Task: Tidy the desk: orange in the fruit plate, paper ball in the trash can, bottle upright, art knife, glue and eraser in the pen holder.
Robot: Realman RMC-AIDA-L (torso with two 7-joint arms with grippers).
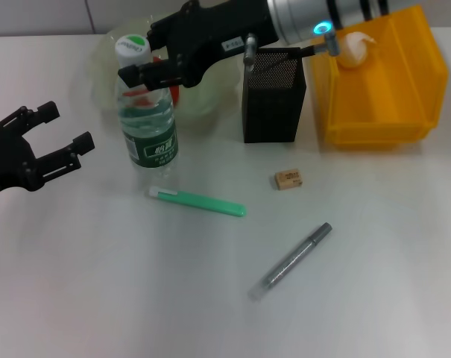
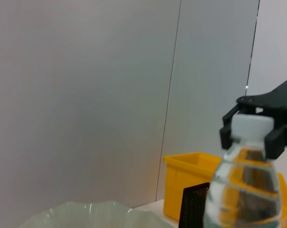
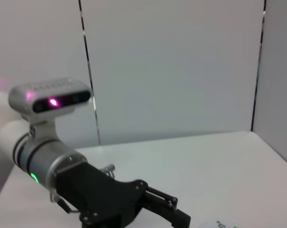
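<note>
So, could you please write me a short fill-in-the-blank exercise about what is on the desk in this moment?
1. The bottle is standing ____ on the desk.
2. The paper ball lies inside the ____ trash can.
3. The eraser lies on the desk in front of the black mesh ____.
4. The right gripper is open just behind the bottle's ____.

Missing words: upright; yellow; pen holder; cap

White table (image 1: 374, 283), eraser (image 1: 288, 180), bottle (image 1: 147, 119) (upright), possibly pens

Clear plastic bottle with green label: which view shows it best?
Head view: the clear plastic bottle with green label stands upright, fully visible. Left wrist view shows only its cap and shoulder, close up. Right wrist view barely shows it.
</note>
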